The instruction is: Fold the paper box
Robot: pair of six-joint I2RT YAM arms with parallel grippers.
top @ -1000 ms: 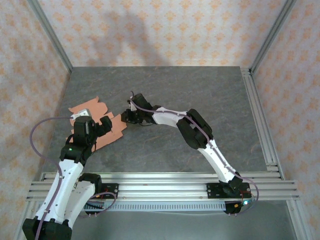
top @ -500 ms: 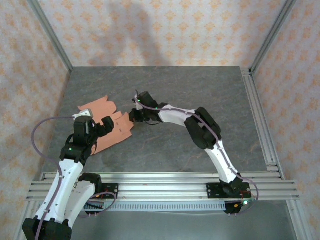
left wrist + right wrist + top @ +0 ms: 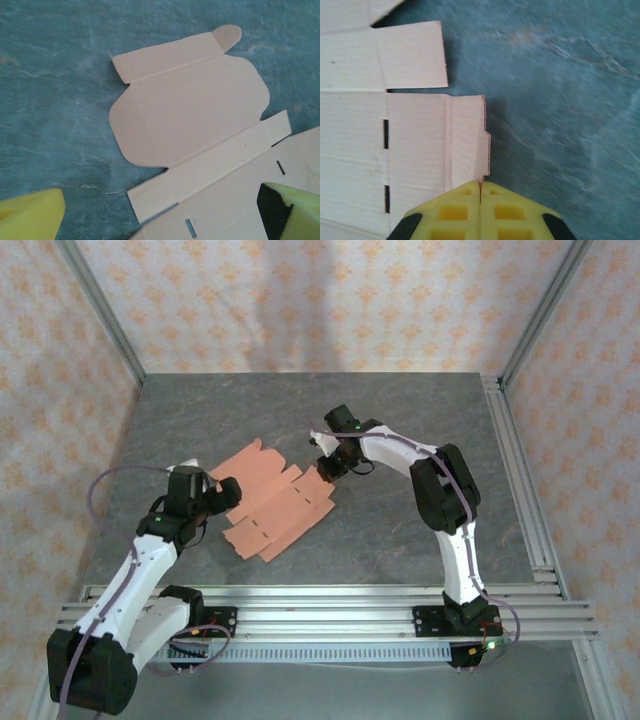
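Since the earlier frames: the paper box has slid right, off the left side of the table toward its middle, and turned a little; the right arm has drawn back rightward with it; the left arm has reached forward after it.

Left gripper: jaws spread wide, holding nothing; well above the sheet's left edge; in the left wrist view one yellow fingertip sits over bare table and the other overlaps the card, so the hand straddles that edge.

Paper box: a flat, unfolded die-cut sheet, salmon-orange, lying on the grey stone-patterned table between the two grippers; set at a slant to the table's sides; slotted panels run from near-left toward far-right; the rounded flap with its small tongue lies ahead of the left hand, pointing far-left; no panel raised yet, as far as can be seen.

Right gripper: fingers pressed together, no gap; tips right at the edge of the narrow end tab on the sheet's far-right corner; cannot tell whether a sliver of card is nipped between them or only touched.

Judgement: the hands are at opposite ends of the sheet, only the right one meeting it; the left is better placed for the rounded flap, and the right could anchor the far corner.
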